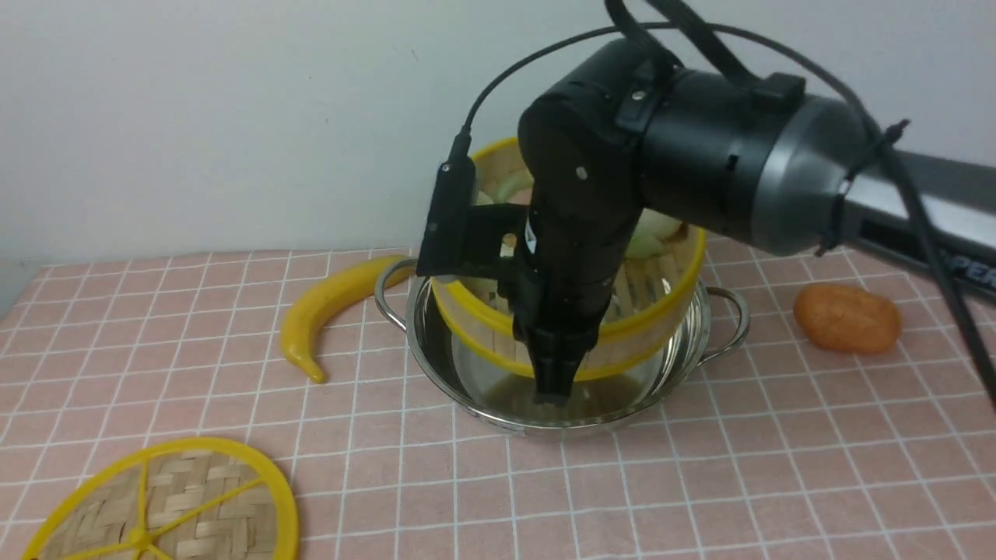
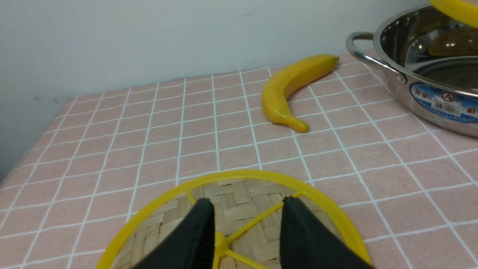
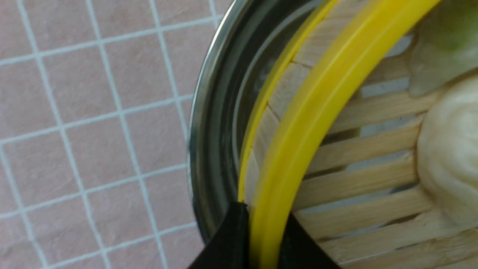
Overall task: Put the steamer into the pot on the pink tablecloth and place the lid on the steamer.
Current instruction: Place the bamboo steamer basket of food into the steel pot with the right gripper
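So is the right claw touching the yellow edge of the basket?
Touching. The right wrist view shows the right gripper pinching the steamer rim between both fingers.

1. Bright, even, diffuse light; no hard shadows, just faint shade on the pink tablecloth [image 1: 591,482] under the pot [image 1: 436,342] below the right claw [image 1: 552,395].
2. Glare and mirrored reflections on the steel around that claw.
3. Blurred up close: steamer [image 3: 298,130] rim at the right claw, left claw [image 2: 247,203] fingers.
4. Sharper farther from either claw; mild grain.
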### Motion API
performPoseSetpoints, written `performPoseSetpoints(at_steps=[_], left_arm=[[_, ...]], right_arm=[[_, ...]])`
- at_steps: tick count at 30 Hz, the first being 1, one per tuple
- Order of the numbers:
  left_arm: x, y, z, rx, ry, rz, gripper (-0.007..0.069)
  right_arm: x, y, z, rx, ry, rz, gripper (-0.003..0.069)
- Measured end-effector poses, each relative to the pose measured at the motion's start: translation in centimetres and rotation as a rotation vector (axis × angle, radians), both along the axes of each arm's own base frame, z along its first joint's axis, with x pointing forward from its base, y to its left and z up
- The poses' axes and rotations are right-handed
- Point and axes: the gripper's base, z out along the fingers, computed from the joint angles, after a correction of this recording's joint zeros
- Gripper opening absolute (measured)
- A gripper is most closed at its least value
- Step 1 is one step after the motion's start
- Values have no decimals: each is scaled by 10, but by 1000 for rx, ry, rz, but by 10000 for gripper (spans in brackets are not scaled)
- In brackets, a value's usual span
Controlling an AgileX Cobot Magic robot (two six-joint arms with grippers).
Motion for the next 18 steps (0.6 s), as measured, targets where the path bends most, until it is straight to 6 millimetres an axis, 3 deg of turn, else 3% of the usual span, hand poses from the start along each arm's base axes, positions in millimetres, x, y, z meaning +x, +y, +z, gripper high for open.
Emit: performPoseSetpoints(at_steps=[10,18], left_arm=[[0,0,0,0,0,0,243],[0,0,0,0,0,0,243]], right_arm=[[15,14,-38,-59,38,11,68],[25,9,-55,-86,65,-11,68]])
